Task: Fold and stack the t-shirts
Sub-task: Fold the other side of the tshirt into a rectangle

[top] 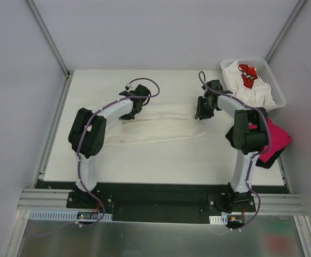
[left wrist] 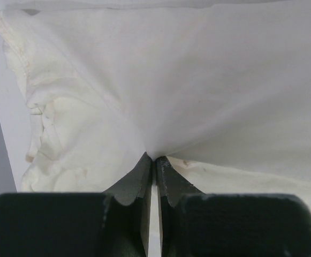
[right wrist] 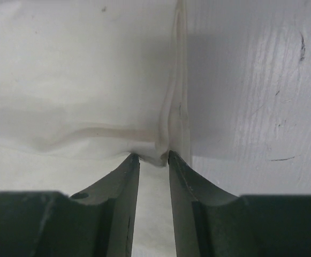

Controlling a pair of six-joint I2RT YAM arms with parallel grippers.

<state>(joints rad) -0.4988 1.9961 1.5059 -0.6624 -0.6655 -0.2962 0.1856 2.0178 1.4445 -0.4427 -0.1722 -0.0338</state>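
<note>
Cloth seen from above: a cream t-shirt [top: 160, 126] lies as a long band across the middle of the worktop [top: 160, 160], its long axis running from the left edge toward the right edge. The left arm [top: 93, 128] reaches to the band's far side near its left end and the right arm [top: 246, 128] to its right end, so each end has its own arm nearest. A basket [top: 277, 91] in the far right corner holds pale shirts and a red-print shirt [top: 247, 74]. A magenta shirt [top: 277, 136] lies bunched at the right edge.

Left wrist view: the left jaws are closed to a thin slit, pinching the cream t-shirt [left wrist: 209, 80], with creases fanning out from the pinch.

Right wrist view: the right jaws are narrowly parted at the hem [right wrist: 172, 107] of the cream t-shirt [right wrist: 64, 69]. Bare worktop [right wrist: 262, 80] lies beyond that hem.

With both grippers on the far side, the next fold probably needs the arms to travel together toward the near edge, square to the long axis
</note>
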